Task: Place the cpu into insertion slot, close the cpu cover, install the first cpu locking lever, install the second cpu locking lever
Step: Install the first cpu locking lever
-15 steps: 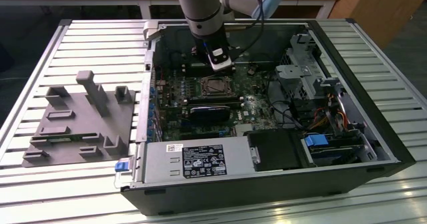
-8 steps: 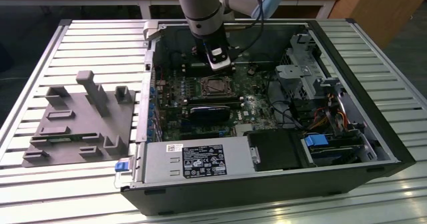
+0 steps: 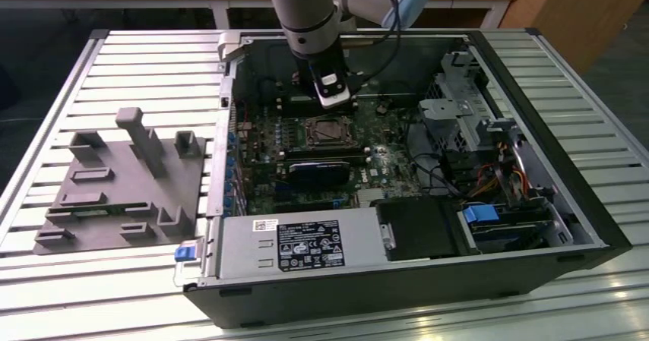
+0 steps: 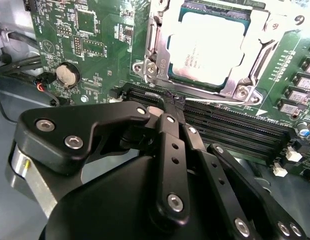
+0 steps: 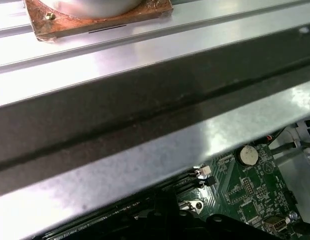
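I log: cpu (image 4: 207, 47) seated in insertion slot (image 3: 327, 131) | cpu cover (image 4: 255, 30) down over it | claw (image 4: 172, 102) closed, tips at locking lever (image 4: 215, 101) beside the slot

Clear room above the cpu cover (image 4: 258, 31), memory slots (image 4: 230, 126) alongside

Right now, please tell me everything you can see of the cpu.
The cpu is a flat square chip with a dull silver metal top bearing faint print. It lies flat in the insertion slot on the green board. The cpu cover, a thin silvery frame, is down around it; its window leaves the top bare and its edges lie over the chip's rim. The gripper is beside the slot, not touching the chip.
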Available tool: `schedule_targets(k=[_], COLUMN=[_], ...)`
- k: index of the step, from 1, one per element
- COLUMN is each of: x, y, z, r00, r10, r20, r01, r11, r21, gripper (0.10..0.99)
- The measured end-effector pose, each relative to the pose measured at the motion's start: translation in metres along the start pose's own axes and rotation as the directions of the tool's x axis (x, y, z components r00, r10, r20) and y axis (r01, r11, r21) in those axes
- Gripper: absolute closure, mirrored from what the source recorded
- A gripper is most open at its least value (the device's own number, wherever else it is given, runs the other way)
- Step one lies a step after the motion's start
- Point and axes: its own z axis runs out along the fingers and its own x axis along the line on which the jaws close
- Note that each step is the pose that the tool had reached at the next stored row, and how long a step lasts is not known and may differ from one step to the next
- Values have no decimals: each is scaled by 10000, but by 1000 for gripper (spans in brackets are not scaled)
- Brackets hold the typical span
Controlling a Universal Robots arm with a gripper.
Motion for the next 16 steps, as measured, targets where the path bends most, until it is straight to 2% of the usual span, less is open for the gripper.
schedule_targets(k=[7,16], x=[5,-16], y=[-4,11], z=[22,34], r00=[10000,10000], r10=[-15,-4], r20=[39,54], r01=[14,4], r11=[9999,9999], r21=[101,124], gripper=[980,980])
